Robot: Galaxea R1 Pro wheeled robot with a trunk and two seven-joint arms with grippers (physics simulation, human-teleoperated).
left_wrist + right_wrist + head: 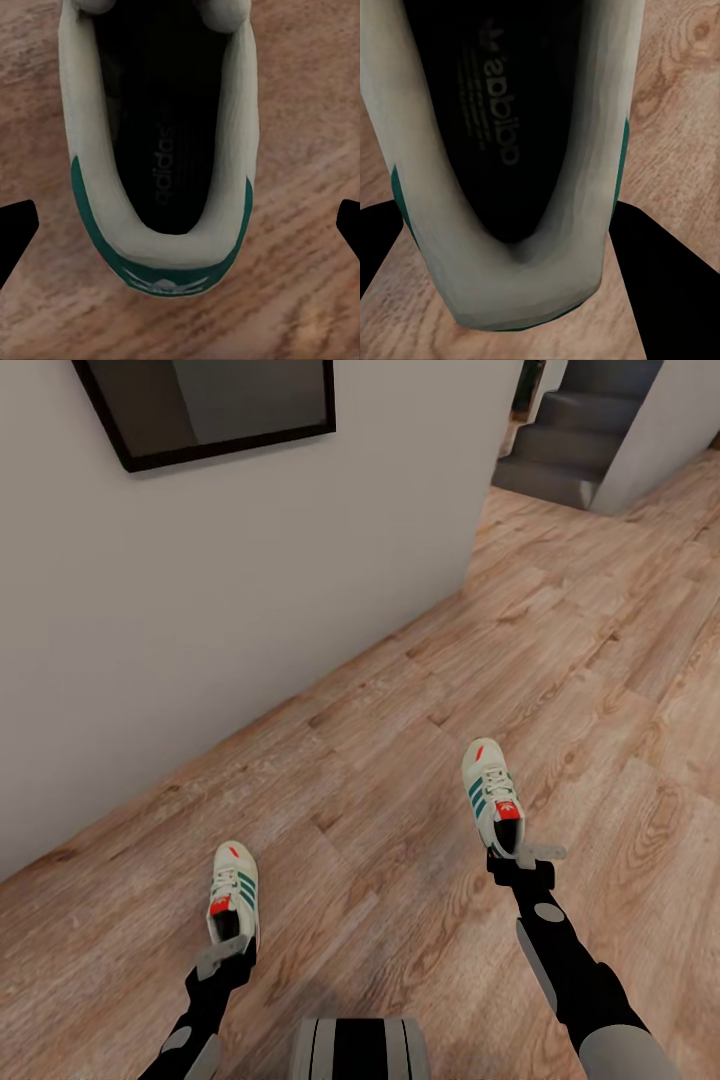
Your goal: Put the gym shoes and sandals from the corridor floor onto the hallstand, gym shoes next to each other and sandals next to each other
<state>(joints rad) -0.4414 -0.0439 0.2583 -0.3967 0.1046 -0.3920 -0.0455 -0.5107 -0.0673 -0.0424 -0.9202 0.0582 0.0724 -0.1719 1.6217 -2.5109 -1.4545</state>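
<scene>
Head view: the corridor floor runs off toward one o'clock, bounded by a pale wall along its ten o'clock side. A dark-framed panel hangs on that wall near eleven o'clock, and grey stairs rise in the far corner at one o'clock. Nothing lies on the planks between the two arms. The left gripper is open around the heel of the left gym shoe at seven o'clock; the shoe's long axis runs nearly straight away from the robot, toe toward twelve. The right gripper grips the heel of the right gym shoe at five o'clock, toe tipped slightly toward eleven. The shoes are well apart.

Left wrist view: the left gym shoe's open collar faces the camera, heel nearest, wood floor behind it. The dark fingers stand wide of the heel on both sides, so they do not pinch it.

Right wrist view: the right gym shoe's heel sits close, black fingers pressed against both sides of it.
</scene>
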